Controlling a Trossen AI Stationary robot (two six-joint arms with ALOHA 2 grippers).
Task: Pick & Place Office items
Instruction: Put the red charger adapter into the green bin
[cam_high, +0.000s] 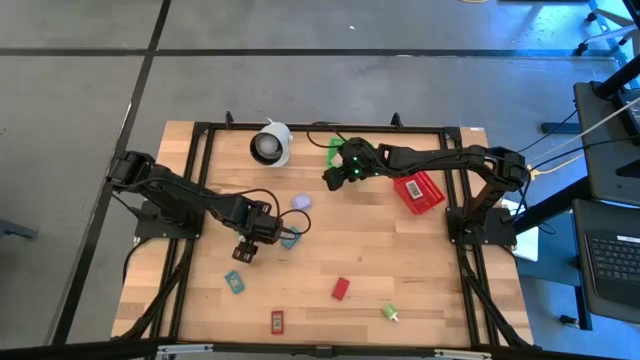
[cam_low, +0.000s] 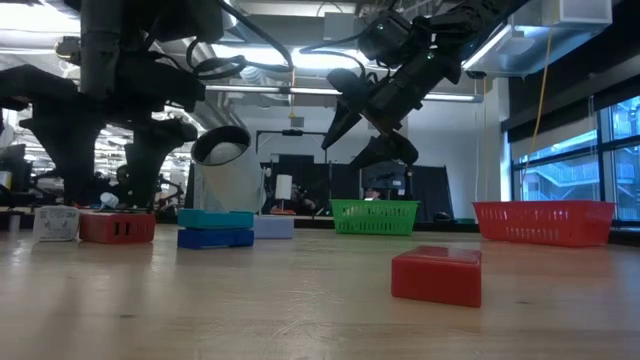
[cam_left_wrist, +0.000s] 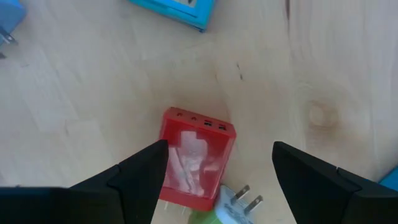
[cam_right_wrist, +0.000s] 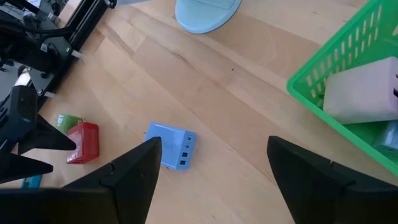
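My left gripper (cam_left_wrist: 221, 146) points straight down near the table's left middle (cam_high: 247, 245) and stands open. Below it a red packet with a clear window (cam_left_wrist: 196, 158) lies flat on the wood between the two fingers, and a green and white plug (cam_left_wrist: 233, 205) lies against the packet's end. My right gripper (cam_right_wrist: 213, 142) hangs open and slanting down above the table's far middle (cam_high: 335, 172), beside the green basket (cam_right_wrist: 348, 93), which holds a pale block (cam_right_wrist: 360, 93). A blue piece (cam_right_wrist: 171, 146) lies on the wood below it.
A hollow white cylinder (cam_high: 270, 145) stands at the far edge and a red basket (cam_high: 418, 190) at the right. Loose on the wood lie a lavender piece (cam_high: 302, 201), a teal packet (cam_high: 234, 283), a red block (cam_high: 341, 289), a red packet (cam_high: 277, 322) and a green piece (cam_high: 390, 313).
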